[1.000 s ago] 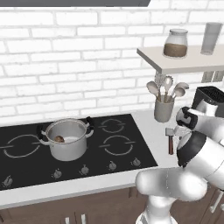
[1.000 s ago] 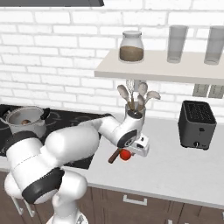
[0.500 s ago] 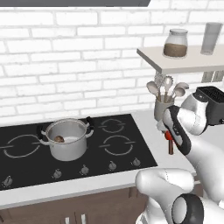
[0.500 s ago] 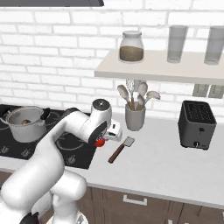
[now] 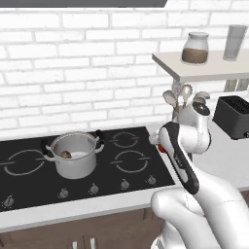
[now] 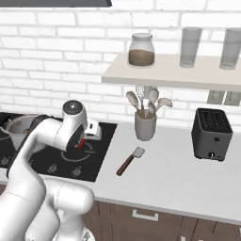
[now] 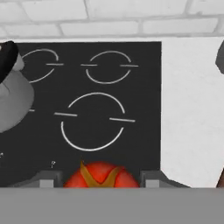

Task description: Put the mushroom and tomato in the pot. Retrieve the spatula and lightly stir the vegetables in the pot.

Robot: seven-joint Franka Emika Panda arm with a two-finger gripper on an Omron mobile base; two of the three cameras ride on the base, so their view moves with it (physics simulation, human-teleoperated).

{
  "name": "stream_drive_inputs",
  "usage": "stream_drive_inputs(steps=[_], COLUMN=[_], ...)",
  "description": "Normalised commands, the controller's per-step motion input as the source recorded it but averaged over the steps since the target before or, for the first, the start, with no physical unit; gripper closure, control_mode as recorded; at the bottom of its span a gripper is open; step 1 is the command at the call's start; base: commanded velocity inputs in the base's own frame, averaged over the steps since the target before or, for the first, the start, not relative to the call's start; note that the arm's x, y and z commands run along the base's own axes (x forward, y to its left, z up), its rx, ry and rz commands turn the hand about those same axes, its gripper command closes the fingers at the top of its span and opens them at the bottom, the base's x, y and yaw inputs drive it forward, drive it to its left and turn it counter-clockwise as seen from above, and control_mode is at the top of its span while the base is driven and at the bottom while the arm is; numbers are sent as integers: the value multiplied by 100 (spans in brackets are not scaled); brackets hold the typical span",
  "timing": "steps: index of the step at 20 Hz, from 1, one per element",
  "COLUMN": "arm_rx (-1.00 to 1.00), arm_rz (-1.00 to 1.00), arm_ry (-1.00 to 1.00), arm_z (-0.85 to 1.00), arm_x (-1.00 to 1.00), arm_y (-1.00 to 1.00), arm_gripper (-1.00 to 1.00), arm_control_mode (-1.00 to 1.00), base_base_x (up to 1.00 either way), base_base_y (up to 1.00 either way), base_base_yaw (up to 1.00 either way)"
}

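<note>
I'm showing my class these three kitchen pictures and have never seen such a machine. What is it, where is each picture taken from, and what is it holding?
It is a white robot arm in a computer-rendered kitchen. Two pictures come from cameras behind it, left and right; the third looks along its hand. The gripper holds a red tomato between its fingers, above the black hob. On the hob stands a steel pot with a brownish mushroom inside. A spatula lies on the white counter, beside a cup of spoons and a toaster.

Red tomato [image 7: 100, 175]; steel pot [image 5: 74, 155]; reddish-brown spatula [image 6: 130, 160] handle.
</note>
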Motion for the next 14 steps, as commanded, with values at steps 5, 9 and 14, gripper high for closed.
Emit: stream_drive_inputs(steps=[5,9,14], arm_rx=[0,0,0], arm_rz=[11,10,8], arm_ry=[-7,-5,-1], arm_z=[66,63,26], arm_x=[5,11,22], arm_y=[100,100,100], arm_gripper=[100,100,100], arm_control_mode=[-100,-100,-100], base_base_x=[0,0,0], base_base_y=[0,0,0], base_base_yaw=[0,0,0])
